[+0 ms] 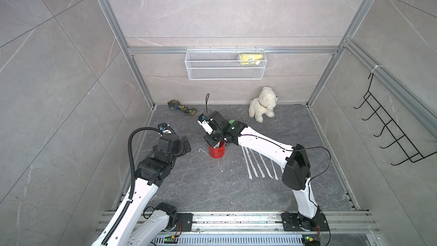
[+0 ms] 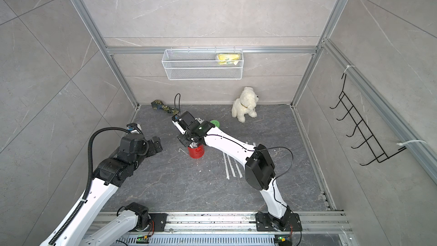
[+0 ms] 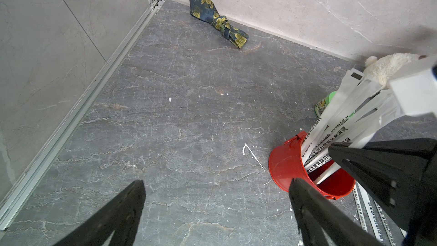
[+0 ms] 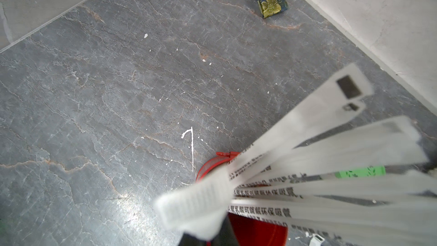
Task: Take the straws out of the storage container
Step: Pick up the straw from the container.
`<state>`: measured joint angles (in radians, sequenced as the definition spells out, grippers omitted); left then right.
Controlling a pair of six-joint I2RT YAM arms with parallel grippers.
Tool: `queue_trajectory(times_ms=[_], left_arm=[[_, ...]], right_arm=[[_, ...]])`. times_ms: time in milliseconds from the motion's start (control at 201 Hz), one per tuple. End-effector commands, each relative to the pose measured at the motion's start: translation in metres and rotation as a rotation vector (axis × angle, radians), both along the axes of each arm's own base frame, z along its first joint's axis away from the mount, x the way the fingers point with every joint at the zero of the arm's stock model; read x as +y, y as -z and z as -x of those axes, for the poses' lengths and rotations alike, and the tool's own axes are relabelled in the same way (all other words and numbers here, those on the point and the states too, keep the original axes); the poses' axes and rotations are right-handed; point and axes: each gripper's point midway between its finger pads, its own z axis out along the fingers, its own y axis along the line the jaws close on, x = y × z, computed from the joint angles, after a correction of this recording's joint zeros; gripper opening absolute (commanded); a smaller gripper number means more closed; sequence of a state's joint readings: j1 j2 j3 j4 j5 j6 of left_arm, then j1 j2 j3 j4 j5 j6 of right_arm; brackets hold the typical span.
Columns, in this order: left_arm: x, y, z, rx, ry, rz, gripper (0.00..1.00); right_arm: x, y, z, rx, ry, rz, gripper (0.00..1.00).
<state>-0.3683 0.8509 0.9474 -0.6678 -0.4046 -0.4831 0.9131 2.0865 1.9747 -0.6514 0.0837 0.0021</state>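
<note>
The right claw [image 1: 214,141] is pinched shut on the straws [image 3: 335,136] leaning in the storage container [image 1: 216,154]. The left claw [image 1: 187,145] hangs wide and empty just beside it. This looks like the pull-out step: next, lift straight up clear of the rim, then set them by the laid-out straws [image 1: 257,165] on the surface [image 1: 212,190].

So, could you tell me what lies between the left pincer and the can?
Only floor with a thin white streak, shown in both top views and the left wrist view.
</note>
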Motion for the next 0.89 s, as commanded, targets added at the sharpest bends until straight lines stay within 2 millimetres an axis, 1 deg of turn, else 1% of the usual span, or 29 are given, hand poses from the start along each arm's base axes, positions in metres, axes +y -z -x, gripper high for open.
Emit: queue_trajectory(times_ms=[0, 413, 886], left_arm=[[-0.002, -0.002, -0.003, -0.013, 0.006, 0.017, 0.99], [-0.005, -0.001, -0.004, -0.007, 0.015, 0.026, 0.99], [-0.008, 0.0, -0.005, -0.002, 0.029, 0.035, 0.99]], right_arm=[[-0.014, -0.022, 0.007, -0.023, -0.001, 0.001, 0.07], [-0.032, -0.052, 0.02, -0.042, 0.008, -0.031, 0.07], [-0.056, -0.113, 0.03, -0.102, 0.045, -0.142, 0.07]])
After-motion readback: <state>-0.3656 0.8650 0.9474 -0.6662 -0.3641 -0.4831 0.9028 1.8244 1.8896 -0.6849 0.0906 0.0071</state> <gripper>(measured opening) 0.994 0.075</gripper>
